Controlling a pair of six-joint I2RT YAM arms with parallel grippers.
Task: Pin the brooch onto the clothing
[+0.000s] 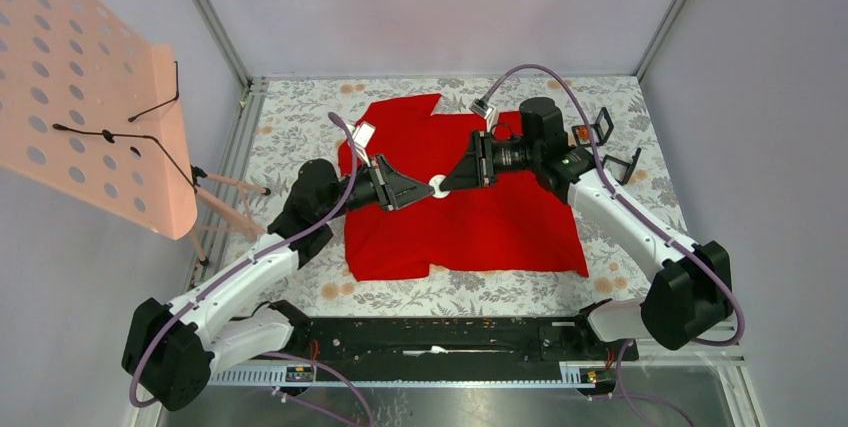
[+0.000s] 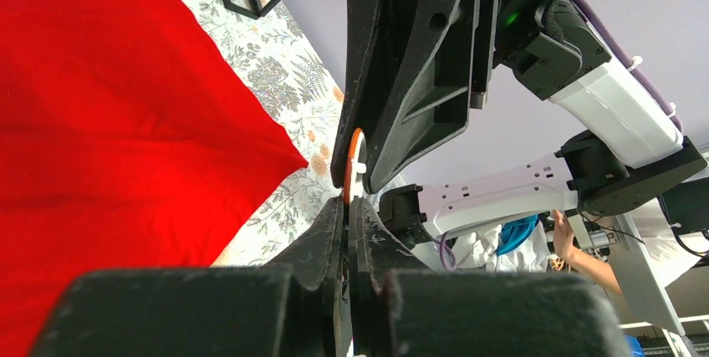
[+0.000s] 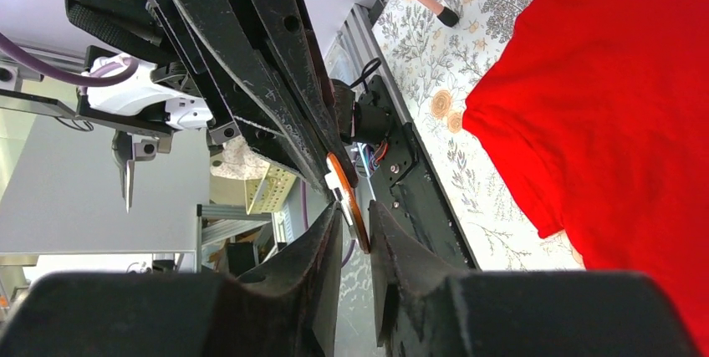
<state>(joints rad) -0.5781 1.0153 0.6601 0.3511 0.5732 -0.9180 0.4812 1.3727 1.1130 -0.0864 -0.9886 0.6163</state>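
Observation:
The red shirt [image 1: 480,217] lies flat on the floral table cover, and also shows in the left wrist view [image 2: 109,123] and the right wrist view [image 3: 619,106]. Both grippers meet tip to tip high above its middle. The brooch [image 1: 437,185] is a small round disc, white on one face and orange on the other. My left gripper [image 1: 425,190] is shut on the brooch [image 2: 354,160], its jaws pressed on the disc's edge [image 2: 347,206]. My right gripper [image 1: 450,183] has its jaws slightly apart around the brooch's opposite rim [image 3: 351,202].
A pink perforated board [image 1: 90,97] with black wire hooks stands at the left on pink legs [image 1: 230,197]. Two small black frames [image 1: 600,127] sit at the back right beside the right arm. A black rail [image 1: 430,337] runs along the near edge.

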